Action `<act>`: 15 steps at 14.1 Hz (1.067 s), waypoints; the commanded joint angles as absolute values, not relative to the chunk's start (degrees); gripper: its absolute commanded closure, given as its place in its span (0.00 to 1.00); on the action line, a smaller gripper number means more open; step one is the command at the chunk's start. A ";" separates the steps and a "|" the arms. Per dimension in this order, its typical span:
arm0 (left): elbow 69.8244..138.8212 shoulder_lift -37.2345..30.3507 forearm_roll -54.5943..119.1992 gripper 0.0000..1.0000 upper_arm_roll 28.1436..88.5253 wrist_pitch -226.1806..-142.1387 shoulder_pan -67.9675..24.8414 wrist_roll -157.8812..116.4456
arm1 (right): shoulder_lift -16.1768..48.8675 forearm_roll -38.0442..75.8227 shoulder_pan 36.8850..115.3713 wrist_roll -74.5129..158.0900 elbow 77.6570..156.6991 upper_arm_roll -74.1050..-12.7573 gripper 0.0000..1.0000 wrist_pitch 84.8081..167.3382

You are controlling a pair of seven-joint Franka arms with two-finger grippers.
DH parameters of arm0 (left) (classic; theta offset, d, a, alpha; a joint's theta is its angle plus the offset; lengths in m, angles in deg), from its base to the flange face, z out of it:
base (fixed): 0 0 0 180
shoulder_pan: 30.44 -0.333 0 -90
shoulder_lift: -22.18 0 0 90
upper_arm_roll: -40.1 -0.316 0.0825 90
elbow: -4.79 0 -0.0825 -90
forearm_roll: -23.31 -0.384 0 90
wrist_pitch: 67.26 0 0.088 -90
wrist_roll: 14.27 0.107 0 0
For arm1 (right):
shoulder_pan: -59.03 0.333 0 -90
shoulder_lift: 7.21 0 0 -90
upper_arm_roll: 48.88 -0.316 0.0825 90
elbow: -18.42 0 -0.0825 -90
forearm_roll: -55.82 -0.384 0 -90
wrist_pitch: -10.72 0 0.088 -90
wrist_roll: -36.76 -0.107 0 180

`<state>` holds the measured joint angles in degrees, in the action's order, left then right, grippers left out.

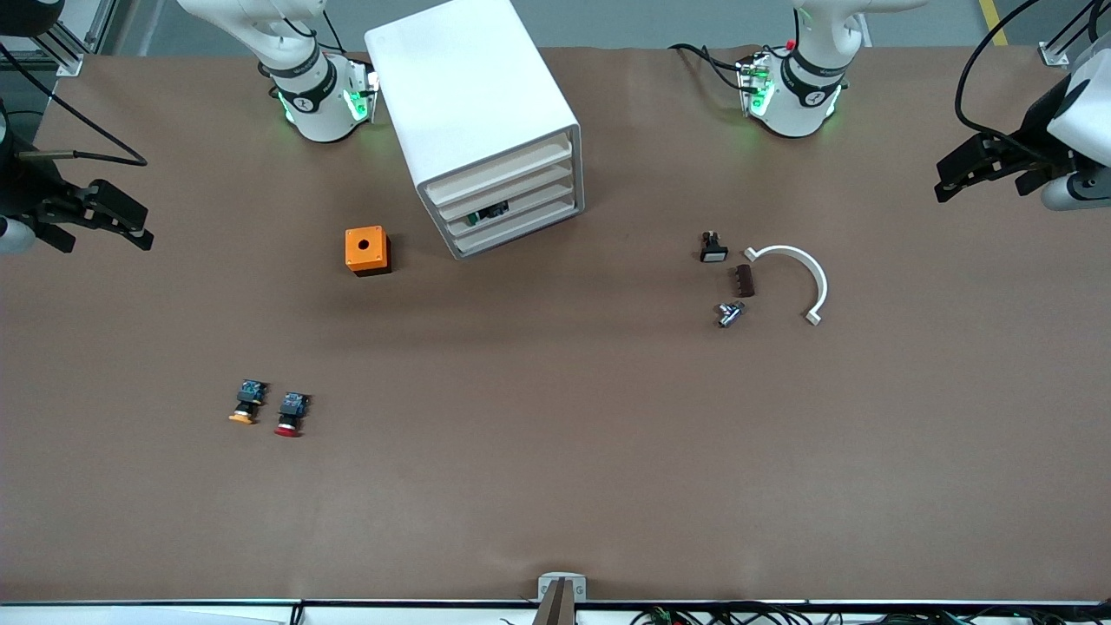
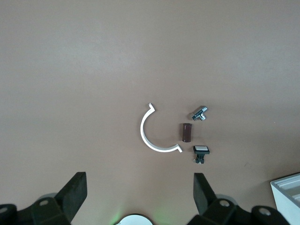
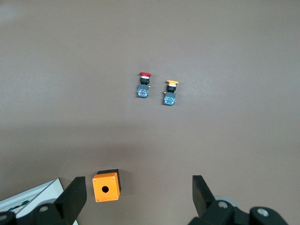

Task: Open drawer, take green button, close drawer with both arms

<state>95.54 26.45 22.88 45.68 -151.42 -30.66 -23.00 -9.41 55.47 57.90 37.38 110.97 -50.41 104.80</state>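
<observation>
Hidden and cut-off parts

You see only a green-and-dark sliver of the button (image 1: 488, 213) inside the drawer (image 1: 508, 211); its cap and body stay hidden. The cabinet (image 2: 288, 187) is cut off by the left wrist view's edge, showing just a corner.

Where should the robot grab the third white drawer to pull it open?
Probably by the sloped front lip of the shallow white plastic drawer, third from the top of the rounded white cabinet. It sits shut, so only its front shows; come in from in front, then pull straight out.
</observation>
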 commanded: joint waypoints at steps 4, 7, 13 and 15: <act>93.21 24.91 22.87 0.00 45.81 -150.32 -30.61 -22.00 | -10.55 56.61 58.50 36.49 111.67 -50.11 0.00 105.11; 91.10 22.02 22.87 0.00 45.90 -150.32 -30.44 -21.83 | -10.46 56.61 58.33 36.49 111.67 -50.11 0.00 105.20; 91.09 12.53 23.66 0.00 46.34 -155.49 -27.11 -23.31 | -10.37 55.83 58.33 37.20 111.58 -50.29 0.00 105.99; 91.01 8.84 23.84 0.00 46.34 -155.77 -25.17 -26.03 | -10.37 55.82 58.41 37.28 111.50 -50.29 0.00 105.90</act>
